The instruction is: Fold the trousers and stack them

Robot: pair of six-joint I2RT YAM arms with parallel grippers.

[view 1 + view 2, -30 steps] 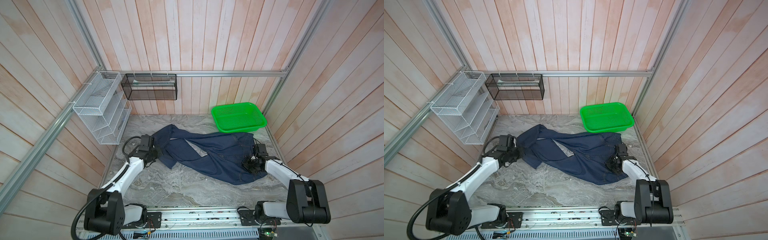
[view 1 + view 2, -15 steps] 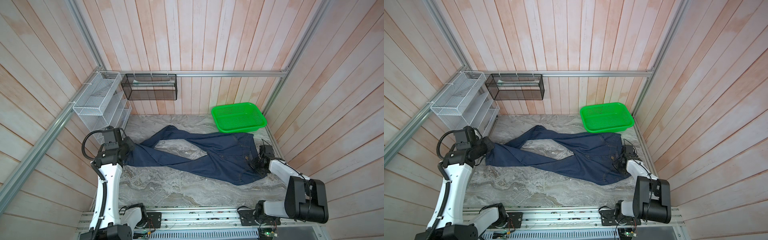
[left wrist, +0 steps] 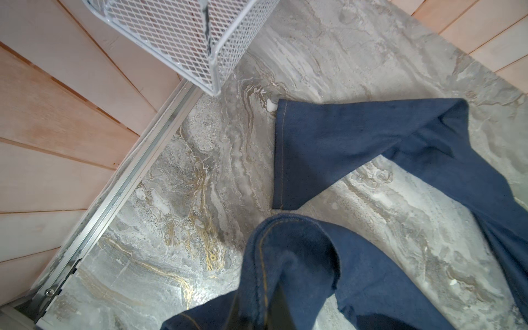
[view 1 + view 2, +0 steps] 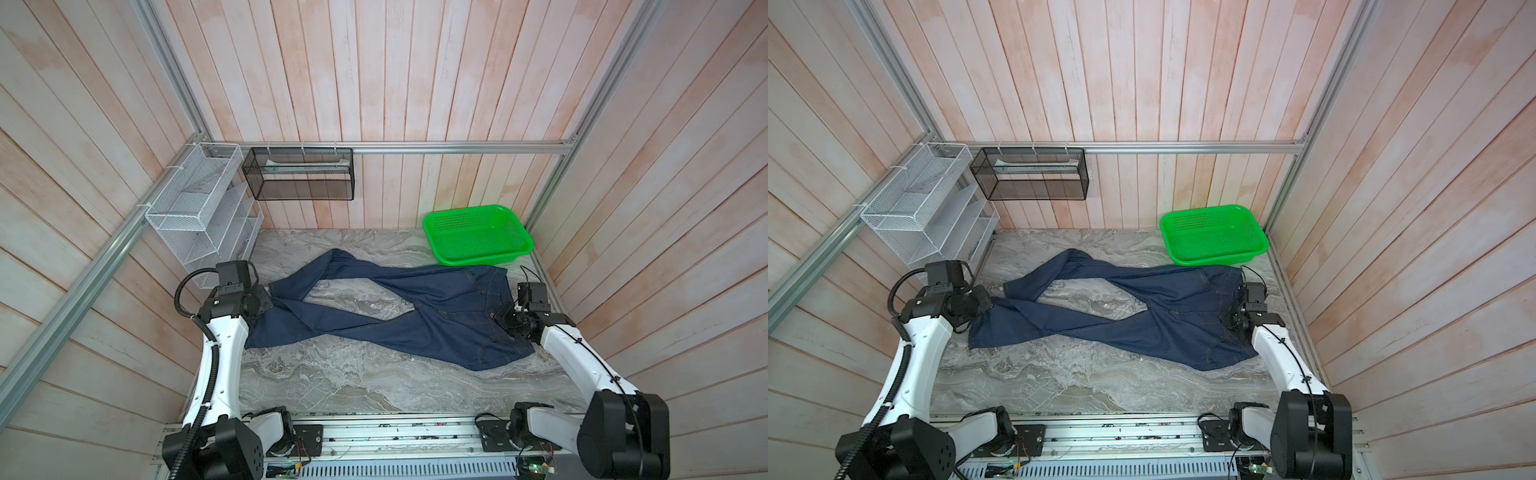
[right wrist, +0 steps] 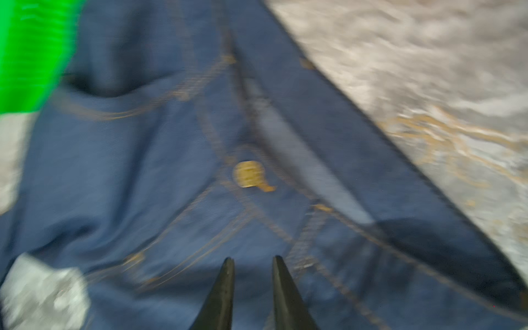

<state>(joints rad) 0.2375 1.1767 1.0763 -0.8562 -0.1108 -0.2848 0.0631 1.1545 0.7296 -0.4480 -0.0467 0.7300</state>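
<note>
Wrist views: left fingers (image 3: 279, 307) clamped a hem of the trousers (image 3: 343, 143); right fingers (image 5: 221, 294) stood apart near the button (image 5: 248, 174), so pulling could drag the waist.

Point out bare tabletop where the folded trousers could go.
Widest: the front strip of table between trousers and base rail. Smaller: behind the legs, between white rack and green basket. Crowded at the right edge.

Setting is a lab robot cell: pale plank walls (image 4: 374, 83) inside an aluminium frame (image 4: 415, 147), marble-patterned surface (image 4: 353, 374), left arm (image 4: 222, 353) and right arm (image 4: 582, 361) bolted to a front rail (image 4: 395, 433), wall-hung white mesh rack (image 4: 195, 199).
</note>
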